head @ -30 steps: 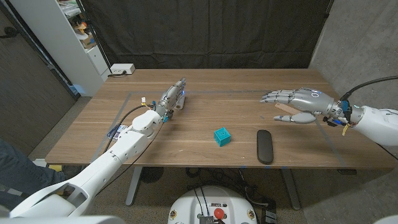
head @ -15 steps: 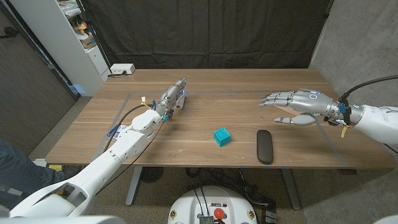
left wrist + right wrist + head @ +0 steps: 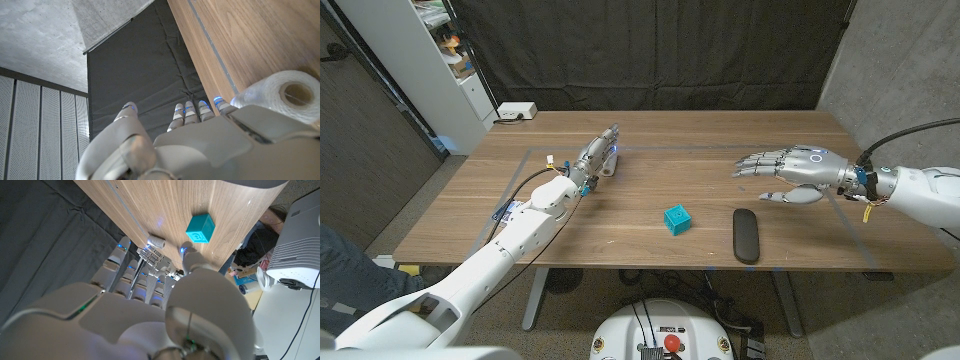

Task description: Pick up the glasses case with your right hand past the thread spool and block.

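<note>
The black glasses case (image 3: 747,235) lies lengthwise near the table's front edge, right of centre. My right hand (image 3: 790,170) hovers above the table just behind the case, fingers spread and holding nothing; its palm shows in the right wrist view (image 3: 150,310). The teal block (image 3: 677,219) (image 3: 201,228) sits left of the case. The white thread spool (image 3: 608,166) (image 3: 292,95) (image 3: 156,242) lies farther back left, right beside my left hand (image 3: 596,157) (image 3: 200,140), whose fingers are stretched out and grip nothing.
A taped rectangle outlines the work area on the wooden table (image 3: 670,160). A white power box (image 3: 516,111) sits at the back left corner. A shelf unit (image 3: 440,50) stands past the table's left side, and a black curtain hangs behind.
My right hand has drifted a little left and toward the front, closer to the glasses case. The left hand, spool, block and case have stayed put.
</note>
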Motion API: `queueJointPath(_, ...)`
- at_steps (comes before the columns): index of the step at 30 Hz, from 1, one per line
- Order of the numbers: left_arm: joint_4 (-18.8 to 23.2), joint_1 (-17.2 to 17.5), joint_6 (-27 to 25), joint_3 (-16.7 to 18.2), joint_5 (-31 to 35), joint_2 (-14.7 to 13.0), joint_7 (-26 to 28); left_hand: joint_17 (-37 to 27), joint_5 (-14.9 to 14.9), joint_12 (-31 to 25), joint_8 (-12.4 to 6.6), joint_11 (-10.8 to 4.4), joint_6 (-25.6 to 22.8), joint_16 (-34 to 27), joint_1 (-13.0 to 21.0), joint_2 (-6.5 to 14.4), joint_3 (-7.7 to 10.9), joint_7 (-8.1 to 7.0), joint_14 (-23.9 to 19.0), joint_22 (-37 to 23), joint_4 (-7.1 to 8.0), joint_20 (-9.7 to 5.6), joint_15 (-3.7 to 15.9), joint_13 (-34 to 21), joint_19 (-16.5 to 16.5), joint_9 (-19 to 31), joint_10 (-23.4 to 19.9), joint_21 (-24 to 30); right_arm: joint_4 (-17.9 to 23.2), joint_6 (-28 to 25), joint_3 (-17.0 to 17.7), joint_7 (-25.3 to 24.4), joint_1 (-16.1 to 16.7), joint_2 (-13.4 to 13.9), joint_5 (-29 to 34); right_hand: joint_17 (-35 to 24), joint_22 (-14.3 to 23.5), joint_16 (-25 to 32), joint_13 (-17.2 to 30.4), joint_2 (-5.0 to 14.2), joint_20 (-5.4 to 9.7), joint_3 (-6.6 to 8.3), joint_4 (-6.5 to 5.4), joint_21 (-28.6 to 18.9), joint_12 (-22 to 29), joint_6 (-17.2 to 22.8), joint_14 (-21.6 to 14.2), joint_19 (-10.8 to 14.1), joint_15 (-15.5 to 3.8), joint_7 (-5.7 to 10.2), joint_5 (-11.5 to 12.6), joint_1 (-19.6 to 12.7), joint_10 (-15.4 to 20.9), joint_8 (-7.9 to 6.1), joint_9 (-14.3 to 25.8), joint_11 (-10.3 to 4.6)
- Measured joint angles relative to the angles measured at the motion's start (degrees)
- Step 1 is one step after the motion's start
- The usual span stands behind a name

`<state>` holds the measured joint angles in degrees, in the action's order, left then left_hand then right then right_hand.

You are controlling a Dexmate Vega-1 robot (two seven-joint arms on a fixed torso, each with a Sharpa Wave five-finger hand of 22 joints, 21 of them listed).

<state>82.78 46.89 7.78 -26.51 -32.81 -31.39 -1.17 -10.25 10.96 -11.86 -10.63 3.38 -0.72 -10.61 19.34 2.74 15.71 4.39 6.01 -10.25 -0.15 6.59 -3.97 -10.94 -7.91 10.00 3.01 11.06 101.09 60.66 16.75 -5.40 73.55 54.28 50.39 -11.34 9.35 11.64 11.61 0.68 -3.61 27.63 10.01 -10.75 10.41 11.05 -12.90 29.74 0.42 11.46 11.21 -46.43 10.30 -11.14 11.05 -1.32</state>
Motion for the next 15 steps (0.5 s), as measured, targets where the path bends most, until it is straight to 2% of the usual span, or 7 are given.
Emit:
queueJointPath(7,-0.4,0.0,0.0,0.1,-0.2,-0.1,-0.5,0.0,0.0,0.0,0.0,0.0,0.0,0.0,0.0,0.0,0.0,0.0,0.0,0.0,0.0,0.02,0.0,0.0,0.0,0.0,0.0,0.0,0.8,-1.0,-1.1,-0.1,0.2,1.6,0.2,-0.2,0.0,-0.2,0.0,0.02,-0.1,0.37,0.09,0.0,0.0,0.0,0.6,0.1,0.62,0.0,0.0,-0.6,-0.8,0.0,0.1,0.22)
queueJointPath(13,-0.9,-0.1,0.2,0.2,-0.4,-0.1,-0.8,0.0,0.0,0.0,0.0,-0.23,0.0,0.0,0.0,0.0,0.0,0.0,0.0,0.0,0.0,0.43,0.0,0.0,-0.4,0.0,0.2,0.0,1.7,-2.5,-2.2,-0.2,0.4,3.2,0.8,-0.3,0.0,-0.4,0.0,-0.37,-1.22,0.6,-0.14,0.0,0.0,0.4,1.1,-0.2,0.6,0.45,-0.2,-1.0,-1.2,0.0,0.3,-0.19)
queueJointPath(15,-0.9,-0.1,0.2,0.2,-0.4,-0.2,-0.8,0.0,0.0,0.0,0.0,-0.52,0.0,0.0,0.0,0.0,0.0,0.0,0.0,0.0,0.0,0.6,0.0,0.0,-0.2,0.0,-0.1,0.0,1.9,-2.8,-2.5,-0.3,0.4,3.7,1.1,-0.3,0.0,-0.4,0.0,-0.37,-1.41,0.6,-0.14,0.0,0.0,0.5,1.3,0.0,0.81,0.52,-0.2,-1.0,-1.2,-0.39,0.3,-0.19)
